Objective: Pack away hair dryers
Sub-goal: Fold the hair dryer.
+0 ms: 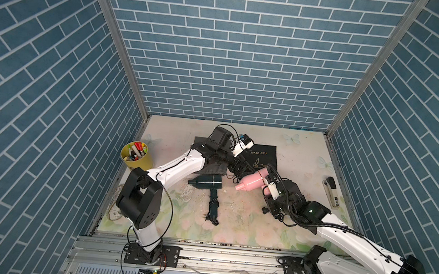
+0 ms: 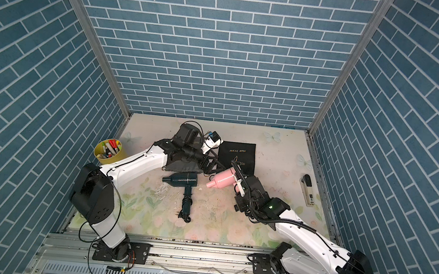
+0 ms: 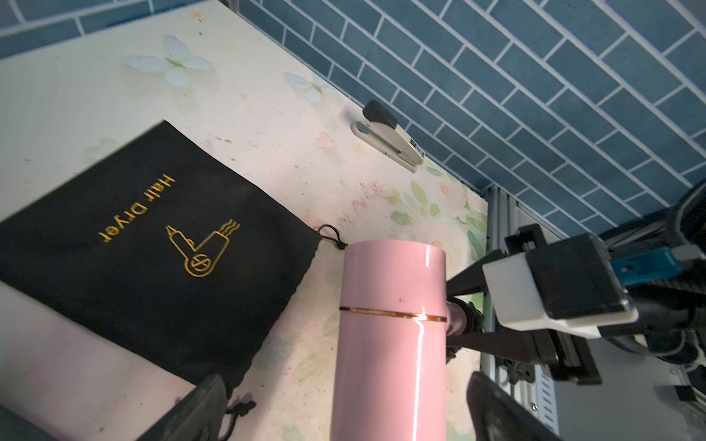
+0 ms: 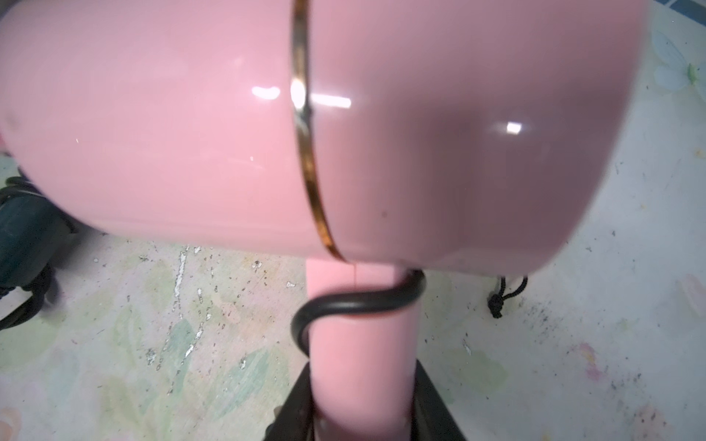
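Observation:
The pale pink hair dryer sits right of centre, nozzle pointing left. My right gripper is shut on its pink handle, which has black cord wrapped round it. My left gripper is open. Its dark fingers stand either side of the pink barrel with gaps, not touching. The dark teal hair dryer lies loose mid-table, its handle and coiled cord toward the front.
A black "Hair Dryer" pouch lies flat behind the pink dryer. A grey pouch lies partly under my left arm. A yellow cup of markers stands at the left edge. A stapler lies by the right wall.

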Robot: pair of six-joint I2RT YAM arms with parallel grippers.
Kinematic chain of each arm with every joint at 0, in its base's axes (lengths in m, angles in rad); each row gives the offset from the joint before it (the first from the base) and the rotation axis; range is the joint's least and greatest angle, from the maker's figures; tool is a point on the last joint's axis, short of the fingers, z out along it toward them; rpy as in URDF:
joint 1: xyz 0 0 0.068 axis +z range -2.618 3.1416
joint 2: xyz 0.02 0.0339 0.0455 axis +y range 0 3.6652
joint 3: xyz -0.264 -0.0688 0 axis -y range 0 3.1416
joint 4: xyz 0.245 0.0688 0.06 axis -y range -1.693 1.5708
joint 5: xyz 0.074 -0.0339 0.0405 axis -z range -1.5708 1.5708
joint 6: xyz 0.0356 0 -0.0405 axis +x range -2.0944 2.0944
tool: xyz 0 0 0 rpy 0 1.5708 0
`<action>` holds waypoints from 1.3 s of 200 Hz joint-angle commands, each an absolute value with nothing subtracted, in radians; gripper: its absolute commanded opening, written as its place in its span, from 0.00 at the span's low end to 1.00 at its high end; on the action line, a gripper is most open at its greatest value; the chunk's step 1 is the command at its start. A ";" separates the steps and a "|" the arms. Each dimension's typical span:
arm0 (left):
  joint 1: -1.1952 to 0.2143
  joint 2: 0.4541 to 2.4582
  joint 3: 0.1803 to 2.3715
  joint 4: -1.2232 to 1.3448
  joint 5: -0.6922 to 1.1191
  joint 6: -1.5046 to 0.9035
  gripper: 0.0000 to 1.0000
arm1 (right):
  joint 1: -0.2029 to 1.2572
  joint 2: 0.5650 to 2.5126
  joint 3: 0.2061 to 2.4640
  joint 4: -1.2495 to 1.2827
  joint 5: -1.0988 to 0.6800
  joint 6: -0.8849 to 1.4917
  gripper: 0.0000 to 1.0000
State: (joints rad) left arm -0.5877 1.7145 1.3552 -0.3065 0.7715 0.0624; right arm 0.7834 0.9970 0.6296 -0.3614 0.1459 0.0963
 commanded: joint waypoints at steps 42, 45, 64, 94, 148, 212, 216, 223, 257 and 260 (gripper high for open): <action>-0.591 1.770 1.432 -0.449 0.950 0.152 1.00 | 0.756 0.976 0.674 -0.235 0.120 -0.064 0.03; -0.591 1.771 1.433 -0.451 0.953 0.153 1.00 | 0.756 0.976 0.674 -0.233 0.118 -0.066 0.03; -0.591 1.786 1.447 -0.475 0.972 0.170 0.99 | 0.755 0.968 0.669 -0.207 0.094 -0.080 0.03; -0.592 1.818 1.480 -0.517 0.988 0.192 0.97 | 0.755 0.964 0.669 -0.183 0.063 -0.100 0.03; -0.592 1.859 1.522 -0.549 1.007 0.208 0.92 | 0.755 0.957 0.669 -0.162 0.041 -0.109 0.02; -0.604 1.890 1.554 -0.590 1.032 0.228 0.86 | 0.755 0.970 0.675 -0.134 0.038 -0.115 0.03; -0.604 1.893 1.557 -0.595 1.034 0.230 0.86 | 0.755 0.969 0.674 -0.131 0.039 -0.115 0.03; -0.604 1.898 1.564 -0.601 1.035 0.233 0.85 | 0.755 0.968 0.675 -0.128 0.037 -0.115 0.03; -0.607 1.910 1.574 -0.610 1.042 0.232 0.81 | 0.755 0.966 0.673 -0.121 0.021 -0.115 0.03; -0.607 1.911 1.574 -0.610 1.043 0.232 0.80 | 0.755 0.966 0.672 -0.121 0.021 -0.115 0.03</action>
State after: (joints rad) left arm -0.6025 1.8942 1.5501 -0.5755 1.0214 0.2089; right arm 0.7582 0.9882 0.6296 -0.2043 0.0441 -0.0776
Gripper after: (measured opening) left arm 0.819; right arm 0.349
